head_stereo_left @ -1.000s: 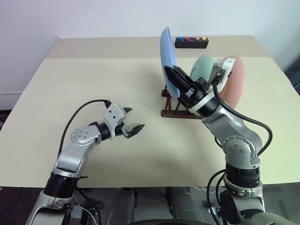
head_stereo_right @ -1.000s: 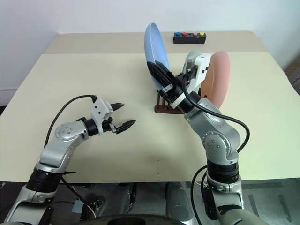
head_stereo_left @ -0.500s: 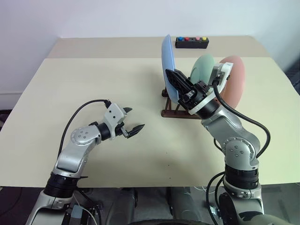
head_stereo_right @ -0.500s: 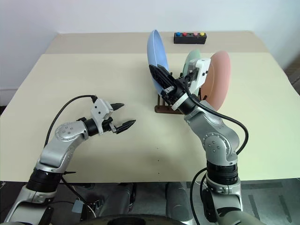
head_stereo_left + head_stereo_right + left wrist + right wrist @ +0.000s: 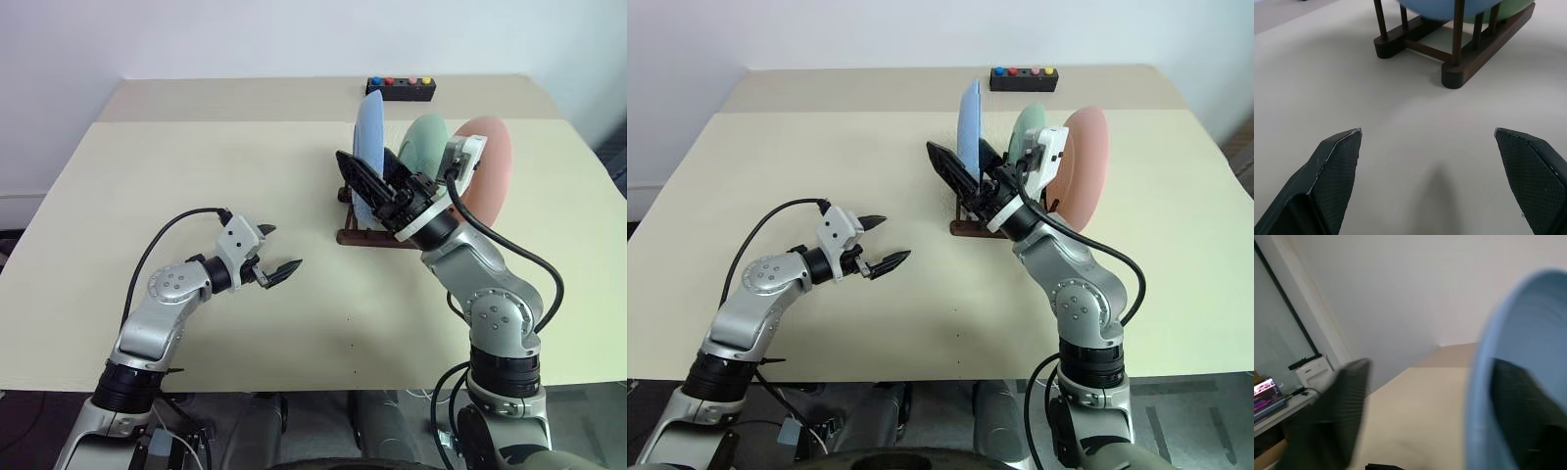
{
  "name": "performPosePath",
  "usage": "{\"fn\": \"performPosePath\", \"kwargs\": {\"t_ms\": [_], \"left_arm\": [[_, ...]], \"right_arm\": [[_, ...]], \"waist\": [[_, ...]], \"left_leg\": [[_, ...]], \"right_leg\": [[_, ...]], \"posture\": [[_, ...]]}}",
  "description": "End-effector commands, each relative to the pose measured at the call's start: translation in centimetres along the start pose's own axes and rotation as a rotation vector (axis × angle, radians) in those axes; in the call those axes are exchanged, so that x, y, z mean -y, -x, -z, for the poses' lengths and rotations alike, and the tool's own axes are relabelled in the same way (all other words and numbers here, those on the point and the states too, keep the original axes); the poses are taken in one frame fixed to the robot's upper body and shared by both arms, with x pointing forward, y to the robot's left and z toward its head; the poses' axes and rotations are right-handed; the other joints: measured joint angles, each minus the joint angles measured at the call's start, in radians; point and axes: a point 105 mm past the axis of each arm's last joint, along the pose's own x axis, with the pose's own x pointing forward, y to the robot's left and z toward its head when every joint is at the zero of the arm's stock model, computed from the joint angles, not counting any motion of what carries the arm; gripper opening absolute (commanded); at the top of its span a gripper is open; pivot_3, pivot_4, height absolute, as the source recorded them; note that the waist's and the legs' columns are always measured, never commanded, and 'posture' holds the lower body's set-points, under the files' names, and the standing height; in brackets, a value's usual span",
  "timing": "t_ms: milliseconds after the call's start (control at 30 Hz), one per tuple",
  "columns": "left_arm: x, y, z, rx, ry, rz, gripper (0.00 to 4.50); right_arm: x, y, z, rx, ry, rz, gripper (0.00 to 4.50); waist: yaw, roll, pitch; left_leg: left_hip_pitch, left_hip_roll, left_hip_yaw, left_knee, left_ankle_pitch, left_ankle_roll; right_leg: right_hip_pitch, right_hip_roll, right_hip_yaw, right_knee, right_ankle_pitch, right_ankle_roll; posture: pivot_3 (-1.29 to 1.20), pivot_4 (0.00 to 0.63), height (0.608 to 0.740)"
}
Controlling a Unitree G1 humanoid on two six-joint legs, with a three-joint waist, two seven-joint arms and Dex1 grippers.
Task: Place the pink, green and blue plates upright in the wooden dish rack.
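1. Beige table (image 5: pixel 196 166) seen from above and behind two robot arms; small black box with coloured buttons (image 5: pixel 401 89) near the far edge.
2. Wooden dish rack (image 5: pixel 367 230) right of centre on the table (dark brown, with upright pegs); three plates standing upright in it, side by side.
3. Blue plate (image 5: pixel 369 132) at the rack's left end, seen nearly edge-on; green plate (image 5: pixel 427 142) in the middle; pink plate (image 5: pixel 487 176) at the right end, partly hidden behind the right arm.
4. Right pincer (image 5: pixel 970 168) raised at the blue plate, fingers spread wide, one black finger on either side of the plate; contact with the plate impossible to tell.
5. Left pincer (image 5: pixel 276 258) low over bare table, well left of the rack, fingers spread apart, holding nothing.
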Motion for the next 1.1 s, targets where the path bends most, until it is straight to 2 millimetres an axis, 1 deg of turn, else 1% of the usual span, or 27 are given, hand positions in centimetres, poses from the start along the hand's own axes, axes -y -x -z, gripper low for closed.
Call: {"fn": "performPosePath", "kwargs": {"t_ms": [33,533,800,900,1100], "left_arm": [[0.3,-0.1,-1.3,0.036,-0.041,0.007,4.5],[0.5,-0.2,-1.2,0.036,-0.038,0.017,4.5],[0.6,-0.3,-1.2,0.038,-0.034,0.022,4.5],[0.6,-0.4,-1.2,0.039,-0.034,0.022,4.5],[0.7,-0.4,-1.1,0.04,-0.032,0.024,4.5]], "right_arm": [[-0.2,0.2,-0.9,0.042,0.017,-0.005,4.47],[0.7,0.8,-1.8,0.004,0.145,0.023,4.47],[0.4,1.0,-3.3,-0.01,0.281,0.013,4.47],[0.4,1.3,-3.8,-0.027,0.349,0.013,4.47],[0.2,2.4,-5.4,-0.023,0.451,0.008,4.47]], "waist": [[0.0,0.0,0.0],[0.0,0.0,0.0],[0.001,0.0,0.0],[0.001,0.0,0.0],[0.002,0.0,0.0]], "left_leg": [[0.0,0.0,0.0,0.0,0.0,0.0],[0.0,0.0,0.0,0.0,0.0,0.0],[0.0,0.0,0.0,0.0,0.0,0.0],[0.0,0.0,0.0,0.0,0.0,0.0],[0.0,0.0,0.0,0.0,0.0,0.0]], "right_leg": [[0.0,0.0,0.0,0.0,0.0,0.0],[0.0,0.0,0.0,0.0,0.0,0.0],[0.0,0.0,0.0,0.0,0.0,0.0],[0.0,0.0,0.0,0.0,0.0,0.0],[0.0,0.0,0.0,-0.001,0.0,0.0]], "posture": [[0.0,0.15,0.74],[0.0,0.15,0.74],[0.0,0.15,0.74],[0.0,0.15,0.74],[0.0,0.15,0.74]]}}
